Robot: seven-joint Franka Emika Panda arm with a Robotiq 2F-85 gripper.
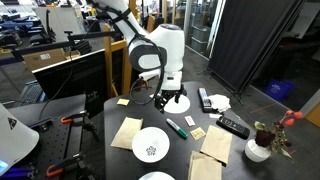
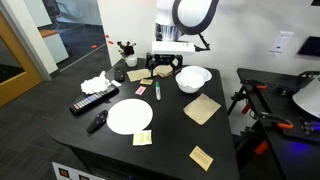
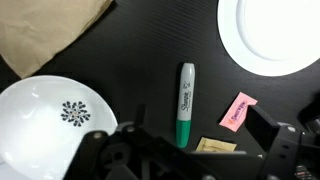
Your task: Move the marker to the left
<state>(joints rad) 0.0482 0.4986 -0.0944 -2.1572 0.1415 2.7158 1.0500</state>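
Marker (image 3: 186, 103) is lying flat on the black worktop (image 3: 150, 60). In the wrist view it is running approx. top to bottom, w/ the whitish barrel toward the top & the dark green end toward the bottom. Fingers (image 3: 285, 150) are standing wide apart, clamping nothing, w/ 1 showing at each side of the bottom edge. The marker's green end is pointing into the gap between them & touching neither.

A pink packet (image 3: 237, 110) is lying just beside the marker on 1 side, and a yellowish packet (image 3: 217, 146) is sitting near the green end. A patterned bowl (image 3: 55, 125) is filling the lower corner on the other side, apart from the marker. A white plate (image 3: 270, 35) is showing at the top corner & a brown napkin (image 3: 50, 35) at the opposite top corner.

In both exterior views the marker (image 1: 178, 127) (image 2: 158, 90) is resting between the plate (image 1: 150, 147) (image 2: 129, 115) & the bowl (image 1: 178, 102) (image 2: 193, 77), and the fingers are hanging over the worktop close to the bowl. 2 black remotes (image 2: 93, 101) (image 2: 97, 121) are lying well apart from the marker, beyond the plate, near a crumpled white paper (image 2: 95, 84).
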